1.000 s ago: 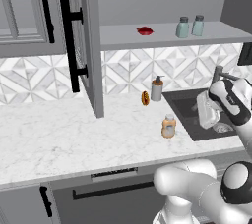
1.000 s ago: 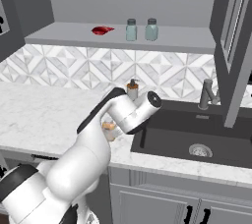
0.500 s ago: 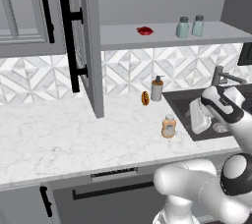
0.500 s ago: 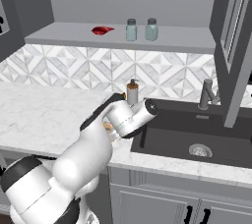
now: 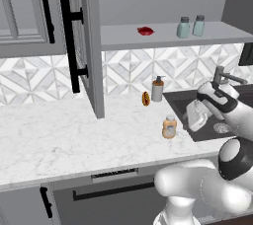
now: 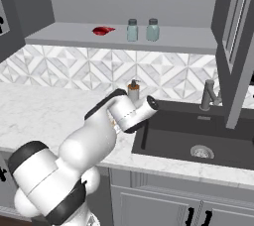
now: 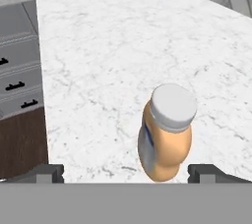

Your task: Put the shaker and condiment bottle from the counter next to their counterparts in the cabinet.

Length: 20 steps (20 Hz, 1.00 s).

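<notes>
Fingers (image 7: 126, 173) stand spread wide, released, with nothing between them; in the hand view their two dark tips rise at the lower left and lower right, and the condiment bottle (image 7: 166, 137) stands between and just beyond them, untouched. That view shows the bottle's pale cap from above and part of a light label on its amber body, upright on the white marble desk (image 7: 123, 46).

From the left base view the condiment bottle (image 5: 169, 127) stands near the front of the desk (image 5: 59, 135), just left of the dark sink (image 5: 183, 103), with the white hand close on its right. Behind it stand a grey pump dispenser (image 5: 157, 89) and a small orange-brown item (image 5: 146, 98).

On the cabinet shelf (image 6: 173, 45), the right base view shows two teal shakers (image 6: 142, 29) side by side, with a red item (image 6: 102, 30) well to their left. In that view the arm hides the bottle. The cabinet door (image 5: 89, 41) stands open in the left base view.
</notes>
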Available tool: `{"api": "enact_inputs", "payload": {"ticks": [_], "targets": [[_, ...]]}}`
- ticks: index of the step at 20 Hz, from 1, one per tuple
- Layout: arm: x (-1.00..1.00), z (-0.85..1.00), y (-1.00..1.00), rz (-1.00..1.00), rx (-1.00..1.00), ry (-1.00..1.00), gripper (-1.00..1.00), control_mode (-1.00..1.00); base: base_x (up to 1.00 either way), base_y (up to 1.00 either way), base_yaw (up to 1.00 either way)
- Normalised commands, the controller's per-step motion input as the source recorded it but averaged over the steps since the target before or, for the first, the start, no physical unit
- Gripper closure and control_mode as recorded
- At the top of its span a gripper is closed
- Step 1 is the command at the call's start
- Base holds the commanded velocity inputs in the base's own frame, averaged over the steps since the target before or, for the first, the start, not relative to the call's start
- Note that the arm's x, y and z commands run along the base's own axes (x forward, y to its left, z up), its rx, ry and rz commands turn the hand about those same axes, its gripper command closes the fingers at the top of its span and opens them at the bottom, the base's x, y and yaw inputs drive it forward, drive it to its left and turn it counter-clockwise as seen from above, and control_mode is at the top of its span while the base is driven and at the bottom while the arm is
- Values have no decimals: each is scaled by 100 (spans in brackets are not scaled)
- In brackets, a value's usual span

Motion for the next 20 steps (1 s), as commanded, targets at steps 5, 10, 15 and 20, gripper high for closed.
{"api": "enact_inputs", "payload": {"ticks": [5, 10, 15, 20], "targets": [[22, -13, 0, 0, 5, 6, -100, -100, 0, 0, 0], [9, -19, -2, 0, 11, 0, -100, -100, 0, 0, 0], [6, -22, 0, 0, 8, 3, -100, -100, 0, 0, 0], [7, 0, 0, 0, 9, 8, -100, -100, 0, 0, 0]]}}
